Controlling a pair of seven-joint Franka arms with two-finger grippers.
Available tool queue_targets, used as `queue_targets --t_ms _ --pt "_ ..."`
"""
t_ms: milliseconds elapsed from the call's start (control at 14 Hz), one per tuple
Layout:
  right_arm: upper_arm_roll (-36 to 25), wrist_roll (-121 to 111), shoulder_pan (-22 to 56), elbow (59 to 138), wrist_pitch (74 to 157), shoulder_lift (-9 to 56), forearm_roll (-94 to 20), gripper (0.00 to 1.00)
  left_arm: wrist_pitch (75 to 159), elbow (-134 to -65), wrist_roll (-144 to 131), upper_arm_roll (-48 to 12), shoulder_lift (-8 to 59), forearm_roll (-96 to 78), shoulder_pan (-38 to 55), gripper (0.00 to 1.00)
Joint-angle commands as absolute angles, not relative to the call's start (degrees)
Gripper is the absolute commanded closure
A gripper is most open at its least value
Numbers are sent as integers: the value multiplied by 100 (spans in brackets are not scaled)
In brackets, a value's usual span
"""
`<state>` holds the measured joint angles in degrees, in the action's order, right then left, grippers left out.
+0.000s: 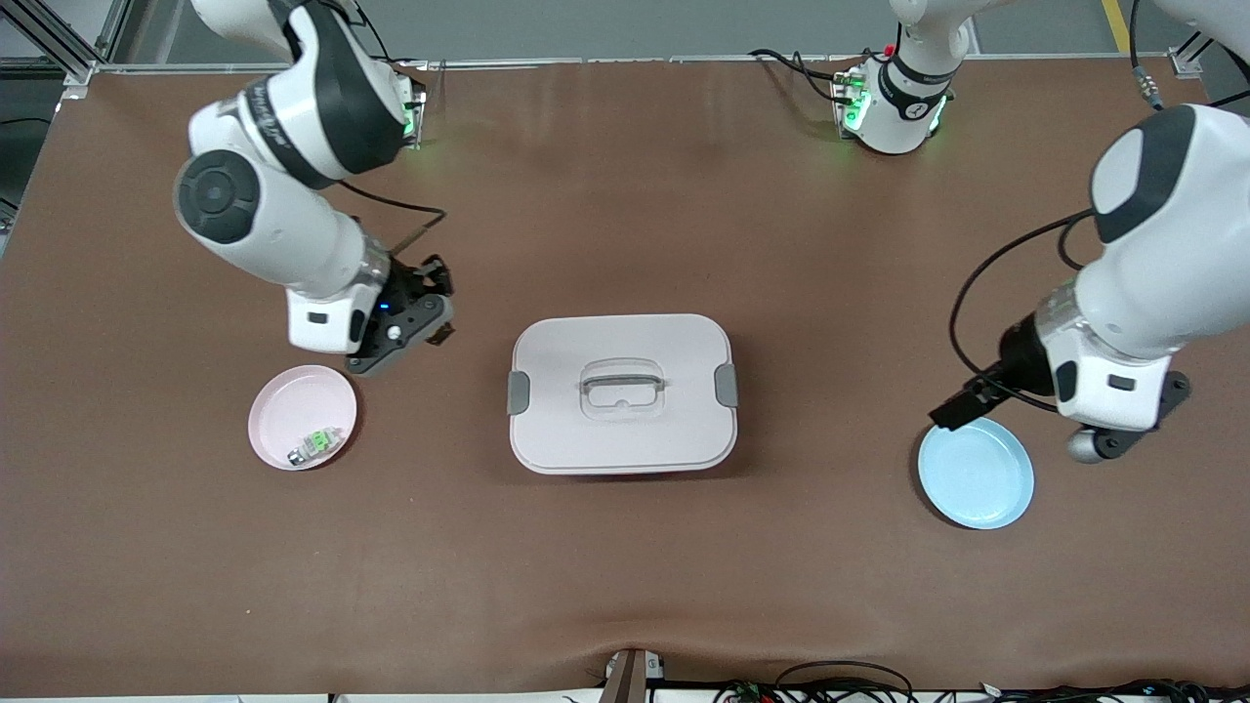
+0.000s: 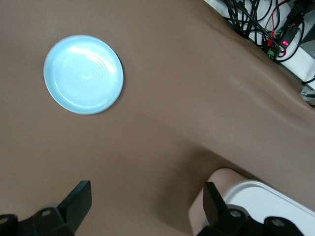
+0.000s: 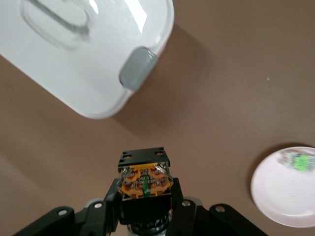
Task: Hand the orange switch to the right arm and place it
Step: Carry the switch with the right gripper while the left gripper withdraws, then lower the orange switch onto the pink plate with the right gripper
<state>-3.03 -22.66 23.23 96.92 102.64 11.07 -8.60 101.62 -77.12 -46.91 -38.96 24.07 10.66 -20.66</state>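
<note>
Right hand (image 3: 145, 209) clamped on the switch (image 3: 144, 180) above the table (image 1: 625, 195) near the pink dish (image 1: 278, 405), seen clearly only by right wrist view, probably the dark speck in front view, left hand (image 2: 147, 204) open high up near blue dish (image 1: 977, 475), white box (image 1: 622, 392) between.

No text or label can be read anywhere

A white rectangular lidded container (image 1: 622, 392) with grey side latches is seen at the middle of the brown table (image 1: 625, 566). A round pink dish (image 1: 302, 417) holding a small green-and-silver part (image 1: 314, 446) is set toward the right arm's end, with the right gripper (image 1: 435, 317) held high above the table, off to the side of it. A round light-blue dish (image 1: 976, 474) is placed toward the left arm's end, the left gripper (image 1: 959, 408) high above the table.
</note>
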Motion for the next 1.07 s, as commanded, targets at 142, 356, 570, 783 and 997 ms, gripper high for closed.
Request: queue_targets --t_ms 142,356,570,783,997 --pt "-211 -4434 1532 9817 10020 984 -299 100 9897 -7778 -3115 -3920 2180 1222 -2688 0" --pt "-211 -5779 1178 9844 10142 993 -72 100 9765 -7770 -2393 -3911 2110 1230 -2952 0" --pt "-211 -6808 818 10045 10545 1011 0 100 9747 -7770 -1935 -3920 2013 1536 -3067 0" --pt "-211 -7477 581 10738 11502 967 9 100 9598 -7770 -1776 -3938 1829 1731 -3067 0" --pt "-211 -8005 326 11371 12354 967 9 100 9431 -7770 -1661 -3964 1714 1670 -3076 0"
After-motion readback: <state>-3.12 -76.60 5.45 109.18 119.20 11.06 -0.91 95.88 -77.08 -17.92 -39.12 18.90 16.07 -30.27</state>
